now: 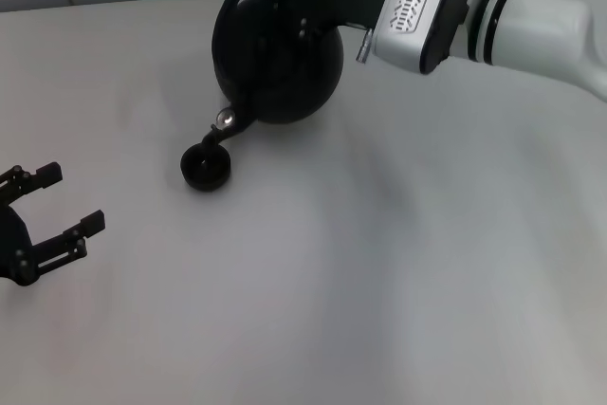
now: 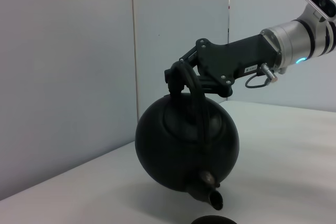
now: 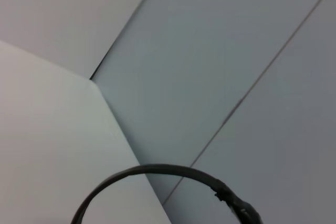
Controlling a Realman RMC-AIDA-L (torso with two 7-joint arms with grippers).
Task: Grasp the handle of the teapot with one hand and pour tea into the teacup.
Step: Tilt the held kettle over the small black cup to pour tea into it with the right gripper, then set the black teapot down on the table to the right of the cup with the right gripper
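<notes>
The teapot point(image 1: 277, 54) hangs tipped above the table point(image 1: 398, 263), its short spout point(image 1: 226, 124) angled down just over the teacup point(image 1: 206, 167), as I run a 1-handed pour from a distance. I judge the matte-black pot heavy and rigid, likely to swing beneath its arched handle point(image 2: 190, 85), so the hold belongs high on that hoop, where my right gripper point(image 2: 181, 74) is pinched around it. The tiny cup looks light and easy to nudge; the spout should stay clear of its rim. My left gripper point(image 1: 52, 211) waits low over the near-left table, fingers spread, well apart from both pot and cup.
</notes>
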